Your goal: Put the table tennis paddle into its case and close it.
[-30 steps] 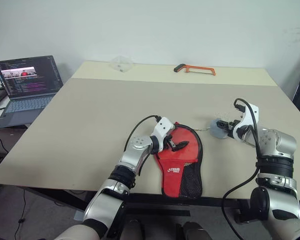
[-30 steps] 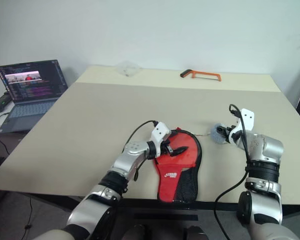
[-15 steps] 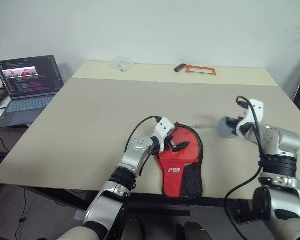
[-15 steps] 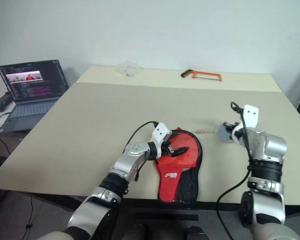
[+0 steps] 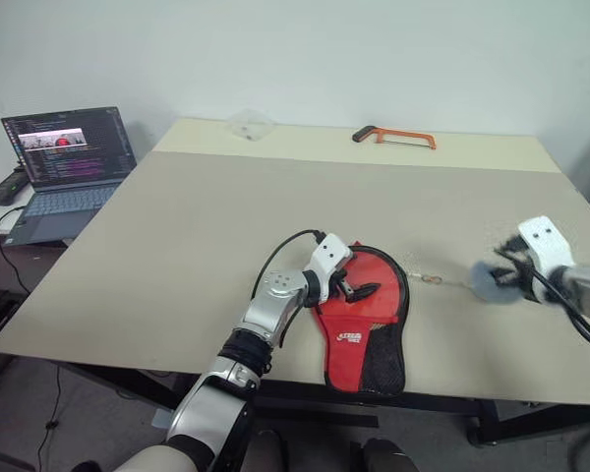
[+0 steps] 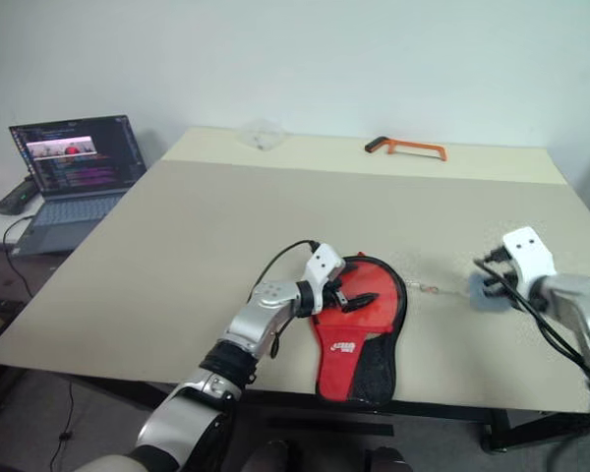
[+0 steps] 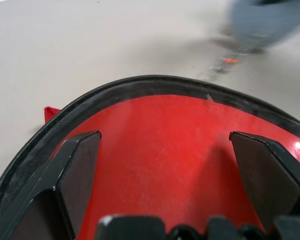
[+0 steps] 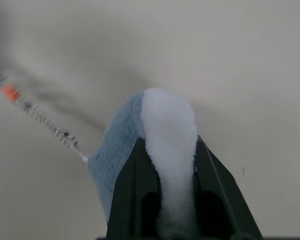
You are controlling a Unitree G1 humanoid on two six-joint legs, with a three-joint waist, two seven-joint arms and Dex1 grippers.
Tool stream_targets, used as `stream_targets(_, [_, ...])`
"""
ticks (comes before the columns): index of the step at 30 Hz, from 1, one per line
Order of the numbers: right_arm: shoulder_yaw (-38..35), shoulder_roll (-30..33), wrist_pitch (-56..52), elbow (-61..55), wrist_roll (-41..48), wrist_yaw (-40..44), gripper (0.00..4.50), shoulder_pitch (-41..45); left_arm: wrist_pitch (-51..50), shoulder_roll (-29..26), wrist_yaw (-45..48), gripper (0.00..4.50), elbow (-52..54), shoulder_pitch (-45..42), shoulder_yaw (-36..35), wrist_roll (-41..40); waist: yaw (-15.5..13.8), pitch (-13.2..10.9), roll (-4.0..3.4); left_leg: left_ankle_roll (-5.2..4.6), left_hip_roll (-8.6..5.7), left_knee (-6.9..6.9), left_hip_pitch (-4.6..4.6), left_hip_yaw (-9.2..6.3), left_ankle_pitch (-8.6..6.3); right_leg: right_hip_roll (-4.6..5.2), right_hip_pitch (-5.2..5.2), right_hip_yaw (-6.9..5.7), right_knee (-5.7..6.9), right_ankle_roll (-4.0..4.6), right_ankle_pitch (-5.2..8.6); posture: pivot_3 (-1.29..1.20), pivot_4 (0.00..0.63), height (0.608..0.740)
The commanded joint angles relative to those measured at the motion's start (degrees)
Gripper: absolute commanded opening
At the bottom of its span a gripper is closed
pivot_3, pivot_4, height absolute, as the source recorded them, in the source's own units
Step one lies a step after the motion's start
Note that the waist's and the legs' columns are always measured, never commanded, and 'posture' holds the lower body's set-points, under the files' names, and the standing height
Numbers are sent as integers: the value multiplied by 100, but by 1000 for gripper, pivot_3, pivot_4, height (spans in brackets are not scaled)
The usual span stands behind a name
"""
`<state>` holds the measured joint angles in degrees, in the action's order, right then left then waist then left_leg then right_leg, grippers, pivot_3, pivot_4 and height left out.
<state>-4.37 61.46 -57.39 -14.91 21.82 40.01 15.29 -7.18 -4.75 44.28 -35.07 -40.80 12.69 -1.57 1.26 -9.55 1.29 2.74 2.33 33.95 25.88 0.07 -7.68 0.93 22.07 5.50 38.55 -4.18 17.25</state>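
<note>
Left eye view: beige table (image 5: 226,216), laptop (image 5: 64,167) beside, white wall behind.

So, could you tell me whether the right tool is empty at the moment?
No, the right tool is shut on a small grey-blue pad, pinched between its two black fingers.

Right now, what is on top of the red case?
The left gripper sits over the case, jaws open across its red face. Whether the paddle is inside cannot be seen; the fabric covers it.

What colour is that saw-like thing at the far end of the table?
Orange, with a black handle; clearest in the left eye view.
</note>
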Motion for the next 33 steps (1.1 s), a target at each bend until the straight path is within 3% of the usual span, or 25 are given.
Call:
stream_targets(1, [-312,744,838,-1093,193,1251,240,-689,-125,-55,8,4500,-359,156,114,144,32,1,-3,0,0,0,-2,-1,0,0,-2,-1,1,0,0,0,150,740])
stream_targets(6, [-778,1091,1464,-1939,541,2304,228,-1616,-90,-32,-18,4500,-521,97,227,254,53,1,9,1,-2,11,-15,-4,0,5,-15,-2,-3,27,16,0,150,740])
stream_targets(12, [-378,1161,2010,-2959,692,3089,225,-2701,-167,45,-77,4500,-603,8,266,298,3,18,-2,-3,-8,5,-19,-18,-7,16,-40,-28,-69,21,11,0,150,740])
stream_targets(17, [239,1036,2240,-3352,714,3229,222,-2976,-208,62,-121,4500,-661,-41,304,332,8,26,12,-6,-10,8,-19,-18,-14,18,-68,-27,-85,8,3,0,150,740])
stream_targets(21, [562,978,2253,-3199,530,3037,222,-2713,-226,45,-112,4500,-639,-41,326,358,35,22,45,24,-10,10,-54,-15,-32,23,-71,-25,-87,12,3,0,150,740])
stream_targets(26, [236,634,1931,-2234,647,2577,222,-1638,-229,5,-75,4500,-554,-84,228,281,40,23,44,25,-8,8,-59,-12,-33,25,-73,-22,-87,16,1,0,150,740])
stream_targets(33, [663,248,2045,-768,121,2248,221,-489,-497,-313,687,4500,488,100,-86,-348,45,21,44,-3,0,-3,-56,-3,-16,21,-74,-20,-84,30,3,0,150,740])
